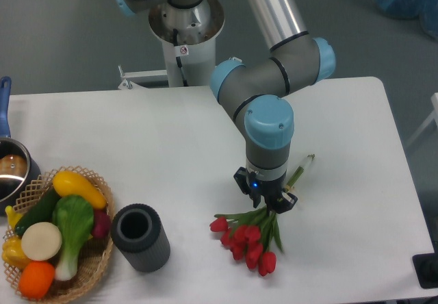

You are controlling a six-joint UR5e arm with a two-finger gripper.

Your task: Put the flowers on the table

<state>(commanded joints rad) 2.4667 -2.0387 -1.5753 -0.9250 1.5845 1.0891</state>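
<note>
The flowers, a bunch of red tulip buds with green stems and leaves, are at the front middle of the white table. The buds point toward the front edge and the stem ends stick out behind the wrist to the upper right. My gripper points straight down and is partly open over the stems just behind the buds. The buds are at or just above the tabletop; I cannot tell whether they touch it. The fingertips are hidden behind the gripper body and the leaves.
A dark grey ribbed cylinder stands upright left of the flowers. A wicker basket with toy vegetables sits at the front left corner. A pot with a blue handle is at the left edge. The robot base is behind the table.
</note>
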